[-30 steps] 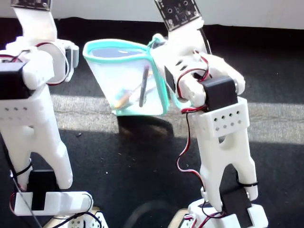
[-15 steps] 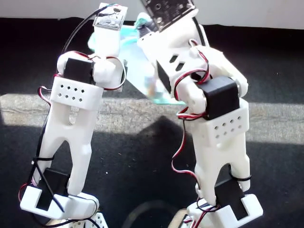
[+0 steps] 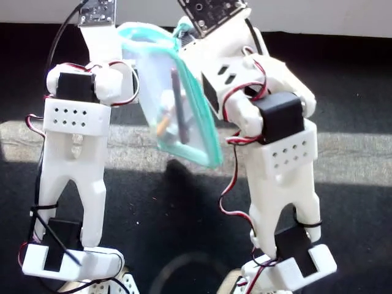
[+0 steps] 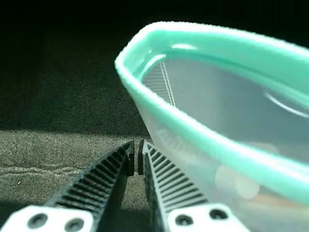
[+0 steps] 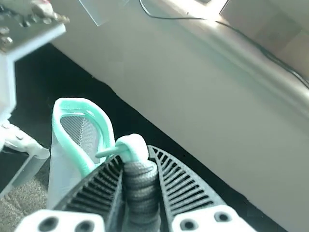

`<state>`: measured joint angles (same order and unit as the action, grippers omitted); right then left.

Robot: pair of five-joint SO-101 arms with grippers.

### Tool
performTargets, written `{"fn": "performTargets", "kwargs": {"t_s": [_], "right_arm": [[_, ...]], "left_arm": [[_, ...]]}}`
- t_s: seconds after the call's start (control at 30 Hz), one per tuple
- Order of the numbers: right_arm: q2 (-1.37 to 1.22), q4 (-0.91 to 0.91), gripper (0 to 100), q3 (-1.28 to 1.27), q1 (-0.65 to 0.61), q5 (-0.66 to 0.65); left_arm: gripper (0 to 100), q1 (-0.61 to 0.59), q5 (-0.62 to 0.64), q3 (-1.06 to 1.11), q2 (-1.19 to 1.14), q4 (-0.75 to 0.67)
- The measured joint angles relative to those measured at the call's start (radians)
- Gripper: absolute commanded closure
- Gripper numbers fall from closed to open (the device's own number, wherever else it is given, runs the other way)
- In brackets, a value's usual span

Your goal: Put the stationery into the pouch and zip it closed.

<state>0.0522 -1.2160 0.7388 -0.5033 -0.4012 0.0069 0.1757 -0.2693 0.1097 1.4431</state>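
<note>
Overhead, stationery [image 3: 176, 101] inside pouch [image 3: 154, 76]; right jaws pinch zip pull [image 5: 132, 147].

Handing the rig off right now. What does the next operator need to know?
Left gripper: shut, nothing between the fingers, close beside the pouch.
Right gripper: shut on the zip pull, holding the pouch in the air, tilted, between the arms.
Done: a dark pen and an orange-tipped item are inside.
Left to do: the pouch mouth is open, so zip it closed.
</note>
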Motion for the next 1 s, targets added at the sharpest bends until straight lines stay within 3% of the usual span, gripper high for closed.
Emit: {"fn": "performTargets", "kwargs": {"t_s": [0.23, 0.47, 0.67, 0.83, 1.0], "right_arm": [[-0.058, 0.0, 99.3, -0.037, 0.003, -0.002], [-0.06, -0.028, 99.3, 0.091, 0.003, -0.002], [-0.06, -0.092, 99.3, 0.167, 0.012, -0.002], [-0.114, -0.092, 99.3, 0.167, 0.028, -0.002], [-0.184, -0.092, 99.3, 0.167, 0.029, -0.002]], "left_arm": [[88, 0.046, 0.0, -0.012, 0.011, 0.029], [88, 0.043, 0.0, -0.015, -0.087, -0.138], [88, 0.028, 0.0, -0.015, -0.054, -0.172], [88, 0.037, 0.0, -0.015, 0.098, -0.091], [88, 0.135, 0.002, -0.018, 0.226, 0.008]]}}
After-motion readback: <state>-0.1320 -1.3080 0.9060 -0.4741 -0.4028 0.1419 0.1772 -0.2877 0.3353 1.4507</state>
